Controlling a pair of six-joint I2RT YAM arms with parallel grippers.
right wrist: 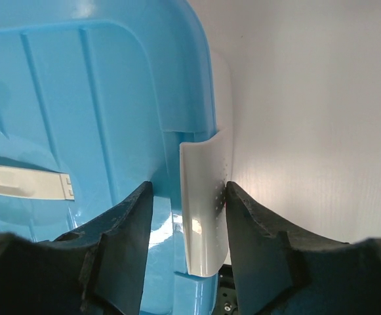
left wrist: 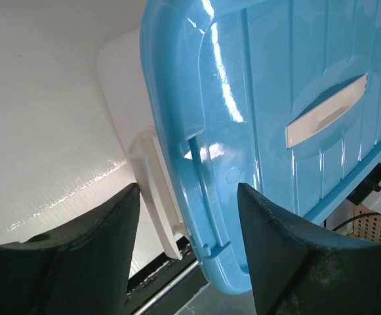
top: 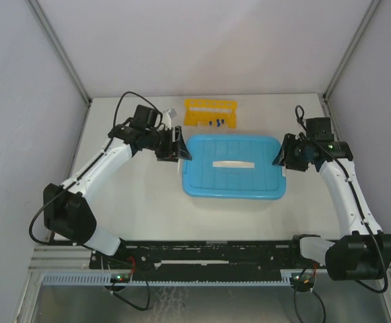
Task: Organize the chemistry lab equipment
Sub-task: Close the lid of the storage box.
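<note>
The yellow tube rack [top: 210, 112] stands at the back of the table with small blue-capped tubes [top: 215, 123] at its front. Both grippers are at the blue lid [top: 232, 168], which lies on the white tub. My left gripper [top: 180, 149] is open at the lid's left end. In the left wrist view its jaws [left wrist: 188, 190] straddle the lid's rim [left wrist: 197, 170] and a white latch [left wrist: 154, 177]. My right gripper [top: 280, 159] is at the lid's right end. Its jaws [right wrist: 188, 187] stand around the white latch [right wrist: 203, 210]; the right finger touches it and the left finger stands apart over the lid [right wrist: 79, 98].
The white tub's wall [left wrist: 121, 79] shows under the lid's edge. Grey enclosure walls rise at the back and on both sides of the table. The arms' bases and a black rail [top: 208, 252] run along the near edge.
</note>
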